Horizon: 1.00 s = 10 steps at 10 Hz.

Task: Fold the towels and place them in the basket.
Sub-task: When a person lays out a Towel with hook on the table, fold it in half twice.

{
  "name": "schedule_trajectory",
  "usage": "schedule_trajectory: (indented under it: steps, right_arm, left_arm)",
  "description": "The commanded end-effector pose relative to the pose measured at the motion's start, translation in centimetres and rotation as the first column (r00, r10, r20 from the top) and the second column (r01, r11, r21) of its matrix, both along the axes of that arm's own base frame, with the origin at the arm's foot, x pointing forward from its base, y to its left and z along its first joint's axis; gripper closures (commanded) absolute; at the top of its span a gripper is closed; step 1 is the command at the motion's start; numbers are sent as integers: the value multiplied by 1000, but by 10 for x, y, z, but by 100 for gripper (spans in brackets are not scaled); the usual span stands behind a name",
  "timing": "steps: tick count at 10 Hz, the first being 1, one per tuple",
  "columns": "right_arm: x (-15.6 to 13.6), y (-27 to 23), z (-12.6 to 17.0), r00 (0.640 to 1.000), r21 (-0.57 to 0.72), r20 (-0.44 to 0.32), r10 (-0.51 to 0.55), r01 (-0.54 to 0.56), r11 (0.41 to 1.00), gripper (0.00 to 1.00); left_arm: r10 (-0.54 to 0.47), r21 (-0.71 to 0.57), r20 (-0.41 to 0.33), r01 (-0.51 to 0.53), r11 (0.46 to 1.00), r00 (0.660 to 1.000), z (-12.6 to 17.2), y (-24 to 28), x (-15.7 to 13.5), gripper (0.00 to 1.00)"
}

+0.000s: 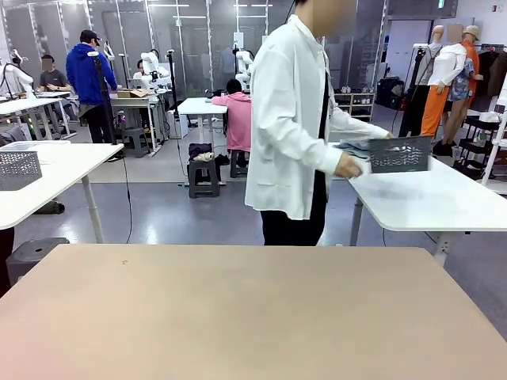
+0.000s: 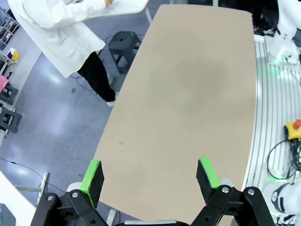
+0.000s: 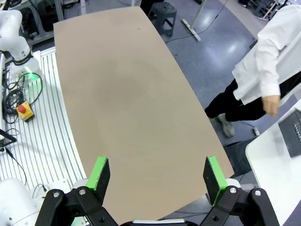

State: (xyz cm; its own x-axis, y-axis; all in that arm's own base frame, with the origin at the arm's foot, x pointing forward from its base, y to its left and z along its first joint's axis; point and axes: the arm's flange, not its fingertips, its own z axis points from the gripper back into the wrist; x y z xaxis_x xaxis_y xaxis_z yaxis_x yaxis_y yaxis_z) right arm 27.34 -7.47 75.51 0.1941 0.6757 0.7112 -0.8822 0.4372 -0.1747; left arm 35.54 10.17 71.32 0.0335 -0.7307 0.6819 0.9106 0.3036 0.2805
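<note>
There was one beige tabletop (image 1: 238, 317), with one person (image 1: 289, 119) in a white coat beyond it. Two lattice baskets were counted: one dark grey basket (image 1: 400, 154) close by the person, and one paler basket (image 1: 17, 170) on a white table (image 1: 55, 190) at the left. The towels (image 1: 351, 147) next to the dark one lay bunched, so their number could not be told. Two sets of jaws showed, the left gripper (image 2: 150, 181) and the right gripper (image 3: 157, 179), with two green pads (image 2: 92, 181) each, four in all.
</note>
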Motion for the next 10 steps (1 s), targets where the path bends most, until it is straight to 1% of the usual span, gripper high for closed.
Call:
schedule_trajectory:
  steps: [1, 10]
  right_arm:
    - [1, -1, 1, 1000, 2, 6, 15, -15, 1000, 0]
    - [1, -1, 1, 1000, 2, 6, 15, -15, 1000, 0]
  left_arm:
    - [-10, -13, 20, 11, 1000, 1000, 0, -3, -1, 0]
    - [-10, -13, 20, 11, 1000, 1000, 0, -3, -1, 0]
